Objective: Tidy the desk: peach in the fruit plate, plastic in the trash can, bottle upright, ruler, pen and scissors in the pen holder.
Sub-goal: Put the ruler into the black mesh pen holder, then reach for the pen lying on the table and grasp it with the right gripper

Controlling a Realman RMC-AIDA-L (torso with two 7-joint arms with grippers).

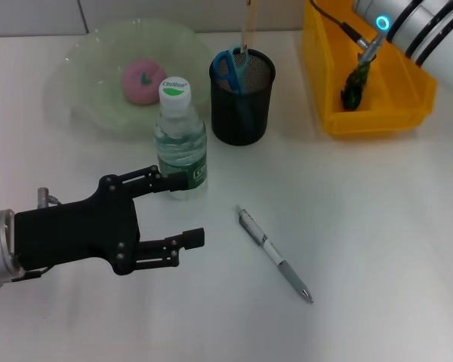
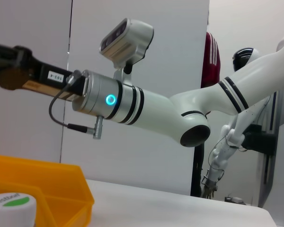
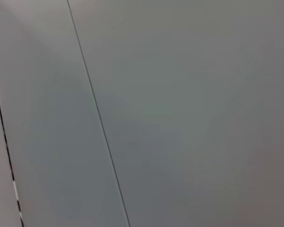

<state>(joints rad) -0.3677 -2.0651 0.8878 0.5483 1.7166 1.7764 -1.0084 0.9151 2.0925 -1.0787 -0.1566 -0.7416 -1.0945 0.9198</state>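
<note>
The left gripper (image 1: 187, 210), matte black, stood with fingers apart beside the upright clear bottle (image 1: 181, 143). A slim pen (image 1: 275, 255) lay on the table (image 1: 377, 226). Scissors (image 1: 230, 66) stood in the mesh holder (image 1: 242, 96); a peach (image 1: 143, 81) sat in the glassy plate (image 1: 83, 68).

The head view looks steeply down on the bench (image 1: 377, 226) from near above. The left wrist view sits low at bench height, facing across to the right arm (image 2: 146, 106) and yellow bin (image 2: 61, 187), both shared with the head view. The right wrist view faces only a blank grey wall (image 3: 180, 118).
</note>
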